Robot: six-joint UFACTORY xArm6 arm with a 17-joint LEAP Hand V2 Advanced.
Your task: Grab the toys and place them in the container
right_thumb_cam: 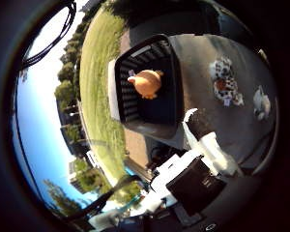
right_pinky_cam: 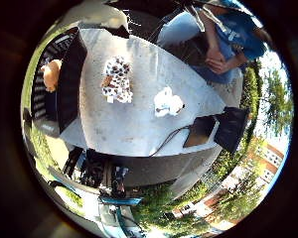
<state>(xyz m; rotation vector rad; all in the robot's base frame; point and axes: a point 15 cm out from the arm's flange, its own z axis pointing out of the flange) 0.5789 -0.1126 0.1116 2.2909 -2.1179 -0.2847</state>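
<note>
A black slatted container stands at one end of the grey table. An orange toy lies inside it. A black-and-white spotted toy lies on the table beside the container. A white toy lies further along the table. My hand is high above the table, well away from all the toys. Its white and black fingers look relaxed with nothing between them. In the little finger side view one white fingertip shows at the edge.
A person sits at the far side of the table, hands in lap, touching none of the toys. A black object and a brown flat piece lie at the table's end away from the container. Grass lies beyond the container.
</note>
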